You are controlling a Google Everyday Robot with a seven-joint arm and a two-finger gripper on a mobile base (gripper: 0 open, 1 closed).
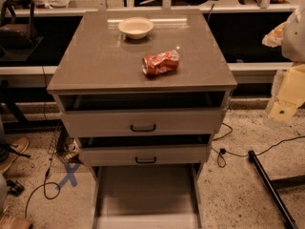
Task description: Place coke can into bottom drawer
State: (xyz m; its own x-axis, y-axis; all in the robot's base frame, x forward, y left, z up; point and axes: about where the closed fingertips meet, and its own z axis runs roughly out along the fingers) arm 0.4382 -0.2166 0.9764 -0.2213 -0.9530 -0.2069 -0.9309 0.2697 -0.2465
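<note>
The coke can lies on its side on the cabinet top, right of centre and near the front edge. It is red, with white lettering and dented sides. The bottom drawer is pulled out at floor level below the two drawer fronts, and its flat grey floor is bare. My gripper shows as a pale, blurred shape at the right edge of the camera view. It is off to the right of the cabinet, apart from the can and level with the cabinet top's front edge.
A white bowl stands at the back centre of the cabinet top. The two upper drawers with black bar handles are slightly ajar. Cables and a black bar lie on the floor to the right. A blue tape cross marks the floor at left.
</note>
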